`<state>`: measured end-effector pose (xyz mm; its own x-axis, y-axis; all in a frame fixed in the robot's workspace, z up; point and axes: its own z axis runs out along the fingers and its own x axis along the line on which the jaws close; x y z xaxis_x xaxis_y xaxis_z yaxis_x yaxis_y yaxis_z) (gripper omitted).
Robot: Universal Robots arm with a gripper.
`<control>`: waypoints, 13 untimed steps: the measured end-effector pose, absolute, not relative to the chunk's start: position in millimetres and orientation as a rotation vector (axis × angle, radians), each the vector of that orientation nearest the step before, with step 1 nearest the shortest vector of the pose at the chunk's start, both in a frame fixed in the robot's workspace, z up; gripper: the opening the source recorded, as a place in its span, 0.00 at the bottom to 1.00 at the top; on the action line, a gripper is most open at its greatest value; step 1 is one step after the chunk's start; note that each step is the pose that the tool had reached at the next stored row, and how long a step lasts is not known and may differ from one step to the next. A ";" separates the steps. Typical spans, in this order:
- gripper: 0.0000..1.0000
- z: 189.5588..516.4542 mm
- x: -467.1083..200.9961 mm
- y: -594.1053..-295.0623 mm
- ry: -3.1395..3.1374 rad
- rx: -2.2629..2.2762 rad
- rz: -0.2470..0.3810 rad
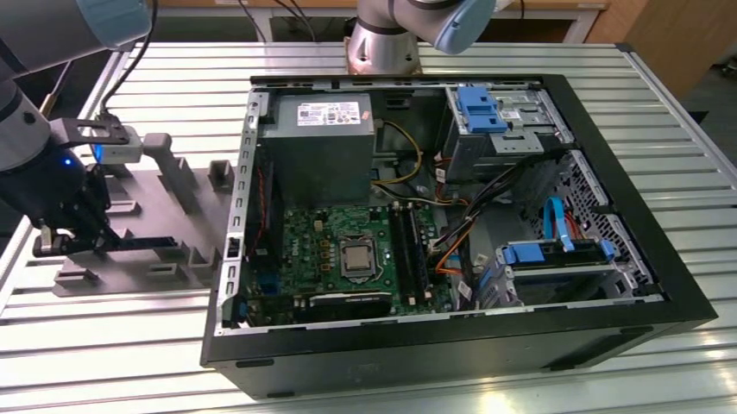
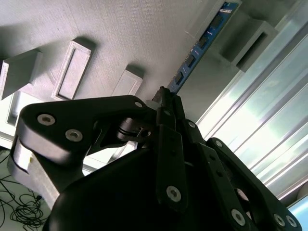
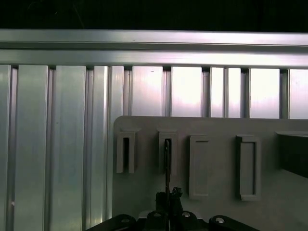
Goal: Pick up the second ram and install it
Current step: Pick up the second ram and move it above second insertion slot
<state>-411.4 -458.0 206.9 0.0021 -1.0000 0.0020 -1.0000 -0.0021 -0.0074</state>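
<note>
The second ram point(image 2: 202, 45) is a thin blue-green stick with small black chips. It lies on edge in the grey holder point(image 1: 150, 267), at the exterior view's left of the computer case. My gripper point(image 2: 166, 98) is shut on the stick's near end, and its black fingers point(image 2: 168, 139) meet there. The far end of the stick rests in a holder bracket point(image 2: 245, 33). In the first wrist view the second ram point(image 3: 167, 161) is edge-on in a holder slot, above my gripper point(image 3: 169, 197). From the exterior view, my gripper point(image 1: 78, 244) is low over the holder with the second ram point(image 1: 138, 243) beside it.
The open computer case point(image 1: 645, 259) lies on the slatted metal table point(image 1: 691, 147). Inside are a green motherboard point(image 1: 311, 250) with long black slots point(image 1: 409, 254), a grey power supply point(image 1: 317, 147) and blue drive bays point(image 1: 553, 254). The holder carries several upright posts point(image 1: 173, 168) and other slots point(image 3: 246, 166).
</note>
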 end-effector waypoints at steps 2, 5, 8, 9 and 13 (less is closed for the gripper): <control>0.14 207.7 -411.4 -458.0 2.216 -2.221 -0.010; 0.14 208.9 -411.4 -458.0 2.216 -2.221 -0.010; 0.14 210.0 -411.4 -458.0 2.216 -2.221 -0.010; 0.14 210.4 -411.4 -458.0 2.216 -2.221 -0.010; 0.14 212.3 -411.5 -458.1 2.216 -2.221 -0.010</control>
<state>-411.5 -458.1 212.3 0.0022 -1.0000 0.0020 -1.0000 -0.0022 -0.0074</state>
